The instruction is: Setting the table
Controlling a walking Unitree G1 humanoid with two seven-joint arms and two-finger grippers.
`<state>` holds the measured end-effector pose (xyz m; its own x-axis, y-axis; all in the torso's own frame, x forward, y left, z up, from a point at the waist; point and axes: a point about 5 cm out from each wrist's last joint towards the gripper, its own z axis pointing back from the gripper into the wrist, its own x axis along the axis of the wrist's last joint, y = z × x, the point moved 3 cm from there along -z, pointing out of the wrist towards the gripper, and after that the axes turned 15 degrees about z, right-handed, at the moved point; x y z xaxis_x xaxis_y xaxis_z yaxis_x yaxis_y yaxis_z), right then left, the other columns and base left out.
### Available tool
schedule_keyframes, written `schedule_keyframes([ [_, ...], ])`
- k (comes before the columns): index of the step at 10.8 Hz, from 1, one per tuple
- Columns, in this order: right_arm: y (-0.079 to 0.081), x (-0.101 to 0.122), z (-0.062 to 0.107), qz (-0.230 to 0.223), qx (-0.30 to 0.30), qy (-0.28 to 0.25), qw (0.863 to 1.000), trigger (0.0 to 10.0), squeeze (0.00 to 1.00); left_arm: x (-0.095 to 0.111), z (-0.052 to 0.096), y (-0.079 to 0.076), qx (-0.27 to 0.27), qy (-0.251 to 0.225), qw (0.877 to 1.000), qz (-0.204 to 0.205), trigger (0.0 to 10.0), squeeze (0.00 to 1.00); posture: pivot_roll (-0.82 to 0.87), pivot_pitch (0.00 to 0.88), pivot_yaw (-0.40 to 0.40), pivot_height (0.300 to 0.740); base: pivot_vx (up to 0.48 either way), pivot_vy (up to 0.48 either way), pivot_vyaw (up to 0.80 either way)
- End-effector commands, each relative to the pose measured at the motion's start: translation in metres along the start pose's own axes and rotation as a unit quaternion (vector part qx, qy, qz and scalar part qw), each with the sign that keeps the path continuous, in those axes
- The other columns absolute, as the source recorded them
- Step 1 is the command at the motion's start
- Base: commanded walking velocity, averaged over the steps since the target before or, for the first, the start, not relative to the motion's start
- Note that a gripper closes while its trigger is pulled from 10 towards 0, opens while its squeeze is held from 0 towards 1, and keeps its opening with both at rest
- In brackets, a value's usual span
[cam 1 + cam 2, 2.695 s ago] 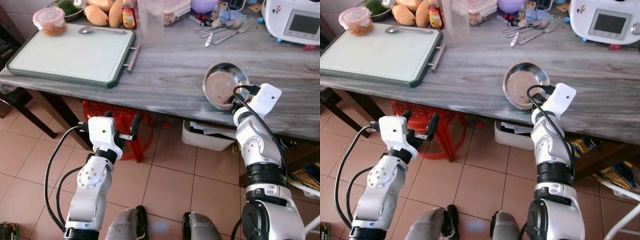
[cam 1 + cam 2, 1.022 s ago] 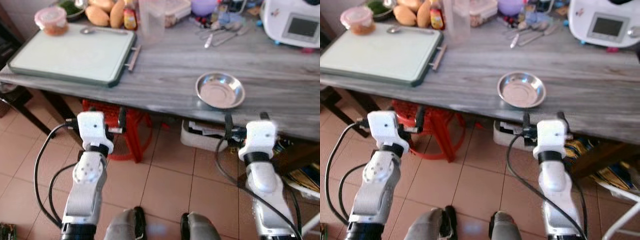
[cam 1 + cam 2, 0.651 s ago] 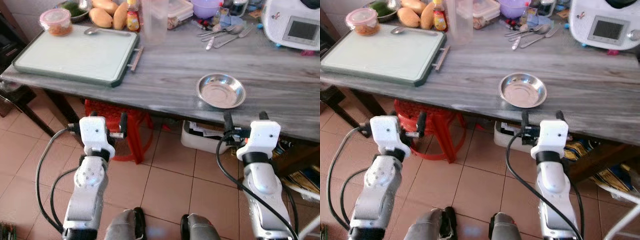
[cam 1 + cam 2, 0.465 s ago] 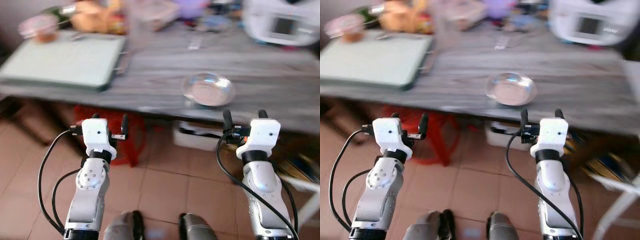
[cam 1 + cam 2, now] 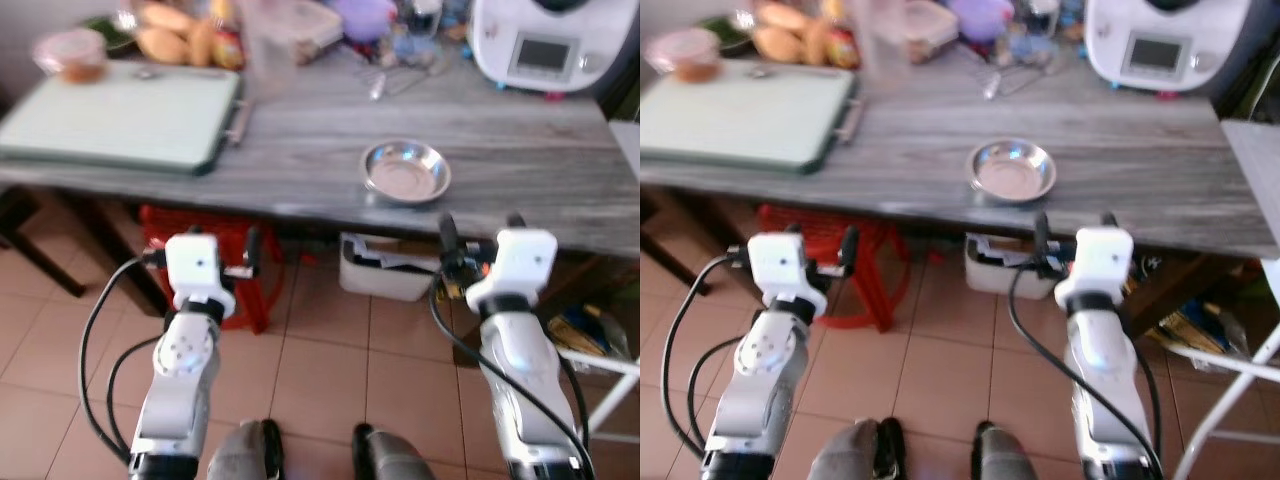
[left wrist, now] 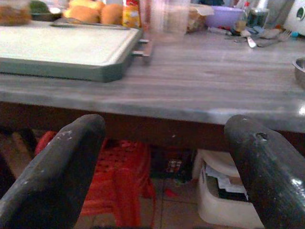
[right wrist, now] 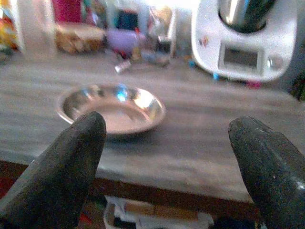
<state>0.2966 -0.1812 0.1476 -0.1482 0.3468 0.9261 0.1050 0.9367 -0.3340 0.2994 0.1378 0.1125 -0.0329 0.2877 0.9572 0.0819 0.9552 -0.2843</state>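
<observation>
Bowl (image 5: 405, 171): we see it upright on tabletop (image 5: 300, 150).
Left hand (image 5: 215, 252): open, empty.
Right hand (image 5: 478, 235): open, empty.

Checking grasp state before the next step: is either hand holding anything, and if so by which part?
Nothing is held. The left hand and right hand are both open, out in front of the table edge. The steel bowl sits on the table, free of both.

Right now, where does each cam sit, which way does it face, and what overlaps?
Head stereo pair: looks forward and down at the table; shows both arms, left gripper, right gripper.
Left wrist: low, facing the table edge and green tray; own fingers spread.
Right wrist: faces the steel bowl and white appliance; own fingers spread.
Shared: bowl, in the head and right wrist views.
</observation>
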Motion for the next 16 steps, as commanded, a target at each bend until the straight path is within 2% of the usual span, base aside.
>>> schedule_keyframes([
  [1, -0.001, -0.005, 0.000, 0.001, 0.002, 0.009, 1.000, 10.0, 0.00, 0.001, -0.002, 0.000, 0.001, -0.004, 1.000, -0.003, 10.0, 0.00, -0.07, 0.054, 0.011, 0.740, -0.240, 0.000, 0.00],
  [3, 0.000, -0.003, -0.006, -0.002, 0.008, 0.004, 1.000, 10.0, 0.00, 0.005, -0.007, 0.000, -0.001, -0.010, 1.000, -0.003, 10.0, 0.00, -0.07, 0.047, 0.009, 0.740, -0.240, 0.000, 0.00],
  [5, 0.002, 0.000, -0.008, -0.015, 0.014, -0.001, 1.000, 10.0, 0.00, -0.001, -0.002, -0.001, -0.005, -0.001, 1.000, -0.006, 10.0, 0.00, -0.07, 0.049, 0.012, 0.740, -0.244, 0.000, 0.00],
  [9, -0.003, -0.003, -0.013, 0.008, -0.003, 0.007, 1.000, 10.0, 0.00, 0.000, -0.007, -0.008, -0.013, -0.013, 1.000, -0.001, 10.0, 0.00, -0.08, 0.057, 0.009, 0.740, 0.000, 0.000, 0.00],
  [12, 0.004, -0.003, -0.011, -0.003, 0.011, 0.011, 1.000, 10.0, 0.00, 0.002, -0.004, -0.013, -0.034, -0.014, 0.999, 0.002, 10.0, 0.00, -0.08, 0.079, 0.012, 0.740, 0.000, 0.000, 0.00],
  [16, 0.001, -0.002, -0.017, -0.001, 0.005, 0.009, 1.000, 10.0, 0.00, 0.005, -0.007, -0.018, -0.047, -0.018, 0.999, 0.007, 10.0, 0.00, -0.08, 0.078, 0.014, 0.740, 0.000, -0.339, 0.00],
])
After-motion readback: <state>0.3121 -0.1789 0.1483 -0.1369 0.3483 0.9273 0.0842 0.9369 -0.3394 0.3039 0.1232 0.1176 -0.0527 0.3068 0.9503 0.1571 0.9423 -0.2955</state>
